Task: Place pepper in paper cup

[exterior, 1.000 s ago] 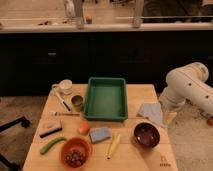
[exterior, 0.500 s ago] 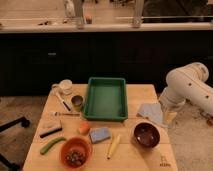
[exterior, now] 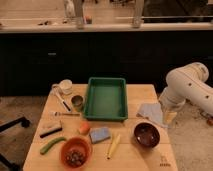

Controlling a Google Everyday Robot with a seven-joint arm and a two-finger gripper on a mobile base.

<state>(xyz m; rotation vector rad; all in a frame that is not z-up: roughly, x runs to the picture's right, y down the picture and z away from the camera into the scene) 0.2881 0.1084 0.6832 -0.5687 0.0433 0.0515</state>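
Observation:
The green pepper [exterior: 52, 145] lies on the wooden table [exterior: 145, 92] at the front left, left of an orange bowl. A white cup [exterior: 65, 86] stands at the back left, and a small dark cup [exterior: 77, 103] stands just left of the green tray. Which of the two is the paper cup I cannot tell. My gripper [exterior: 168, 117] hangs from the white arm [exterior: 187, 87] at the table's right edge, over a grey cloth [exterior: 150, 112], far from the pepper and from both cups. It holds nothing that I can see.
A green tray [exterior: 105, 98] sits at the middle back. An orange bowl [exterior: 75, 151] with dark contents, a blue sponge [exterior: 100, 134], a small orange fruit [exterior: 84, 128], a pale yellow vegetable [exterior: 113, 145] and a dark bowl [exterior: 147, 134] lie in front. Utensils and a black tool [exterior: 51, 131] are at the left.

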